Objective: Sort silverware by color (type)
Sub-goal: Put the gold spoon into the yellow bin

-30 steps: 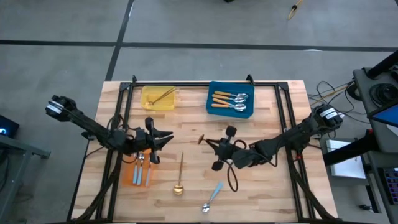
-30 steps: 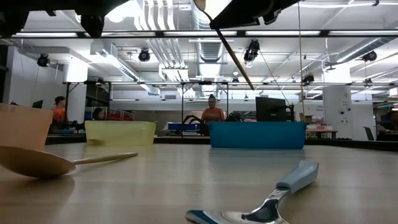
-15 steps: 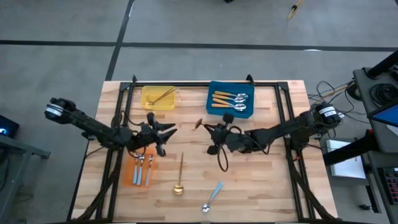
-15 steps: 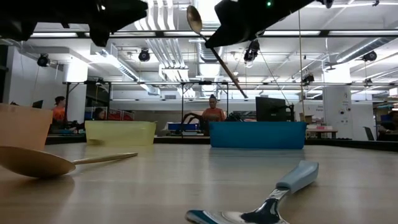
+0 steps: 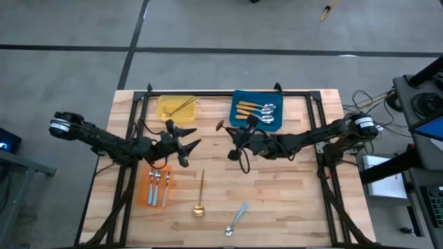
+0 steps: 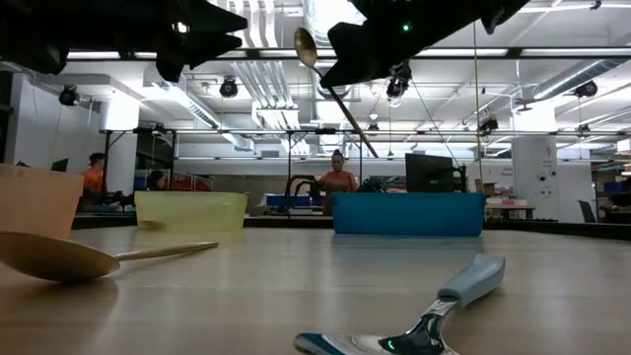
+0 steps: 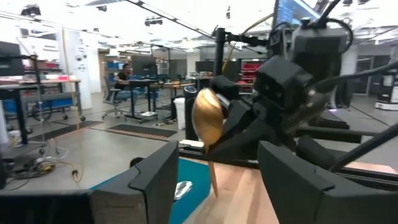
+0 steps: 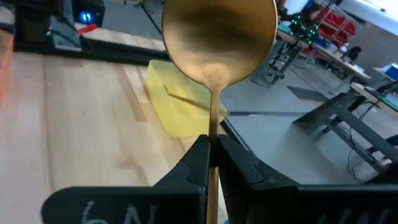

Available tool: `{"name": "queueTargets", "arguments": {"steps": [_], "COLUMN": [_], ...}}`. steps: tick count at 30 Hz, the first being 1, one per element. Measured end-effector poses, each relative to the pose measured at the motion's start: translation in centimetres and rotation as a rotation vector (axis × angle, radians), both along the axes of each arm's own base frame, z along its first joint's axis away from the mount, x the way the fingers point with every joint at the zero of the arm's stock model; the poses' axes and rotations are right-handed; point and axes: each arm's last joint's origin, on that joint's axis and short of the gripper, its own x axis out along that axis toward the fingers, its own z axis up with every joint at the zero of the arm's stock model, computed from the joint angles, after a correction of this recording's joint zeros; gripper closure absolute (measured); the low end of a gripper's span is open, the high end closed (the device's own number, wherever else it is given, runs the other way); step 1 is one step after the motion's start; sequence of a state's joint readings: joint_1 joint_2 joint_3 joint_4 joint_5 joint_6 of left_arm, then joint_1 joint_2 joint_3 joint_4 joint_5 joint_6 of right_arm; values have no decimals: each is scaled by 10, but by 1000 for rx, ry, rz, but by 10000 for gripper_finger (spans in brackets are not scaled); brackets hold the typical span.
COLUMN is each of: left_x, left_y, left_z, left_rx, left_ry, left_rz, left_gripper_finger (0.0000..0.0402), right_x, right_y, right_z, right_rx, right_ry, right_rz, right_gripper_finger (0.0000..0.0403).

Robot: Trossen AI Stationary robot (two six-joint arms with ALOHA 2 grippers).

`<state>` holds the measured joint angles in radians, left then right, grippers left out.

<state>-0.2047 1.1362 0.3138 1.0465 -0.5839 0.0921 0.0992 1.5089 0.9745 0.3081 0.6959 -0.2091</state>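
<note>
My right gripper [image 5: 237, 137] hangs above the table's middle, near the blue tray [image 5: 275, 126], shut on a gold spoon [image 8: 217, 37]. My left gripper [image 5: 190, 140] is open and holds nothing; it hovers between the yellow tray [image 5: 163, 115] and the orange tray [image 5: 149, 197], facing the right gripper. A second gold spoon [image 5: 201, 192] and a blue-handled spoon [image 5: 237, 217] lie flat on the table near its front. Orange-handled spoons [image 5: 255, 110] lie in the blue tray. Blue-handled utensils [image 5: 160, 182] lie in the orange tray, and a gold one [image 5: 181, 105] in the yellow tray. My right gripper pinches the gold spoon's thin handle [image 8: 214, 127] just below the bowl between its two fingertips. The bowl [image 6: 306, 44] sticks out past the fingers, raised. The rest of the handle [image 6: 363, 133] slants down, free. The spoon is lifted clear of the table.
Black frame rails [image 5: 208, 92] run along the far edge and down both sides of the wooden table. A loop of dark cable [image 5: 243, 163] hangs under the right arm. People sit at desks in the room beyond the table [image 6: 338, 177].
My right gripper has carried the gold spoon toward the far edge and a little left, staying shut on it, bowl leading. My left gripper has moved from above the orange tray toward the far edge and right, and its fingers have opened.
</note>
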Motion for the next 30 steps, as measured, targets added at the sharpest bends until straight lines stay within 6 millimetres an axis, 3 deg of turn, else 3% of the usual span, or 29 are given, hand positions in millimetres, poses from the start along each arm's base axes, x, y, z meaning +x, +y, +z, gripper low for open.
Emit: {"name": "queueTargets", "arguments": {"steps": [6,15,23,30], "left_x": [10,32,74,80], "left_y": [14,20,17,19], "left_z": [-10,-21,-13,-14], "left_rx": [-39,-62,-48,-99], "left_ry": [-5,-113,-126,-124], "left_rz": [58,-49,-12,128], "left_gripper_finger": [201,201,201,212], "right_x": [4,6,12,14], "right_y": [-4,-2,-1,-1], "right_z": [10,12,-3,-7], "right_rx": [6,23,26,28], "right_ry": [-90,-127,-89,-79], "right_rz": [97,139,138,127], "right_gripper_finger": [391,391,391,391]}}
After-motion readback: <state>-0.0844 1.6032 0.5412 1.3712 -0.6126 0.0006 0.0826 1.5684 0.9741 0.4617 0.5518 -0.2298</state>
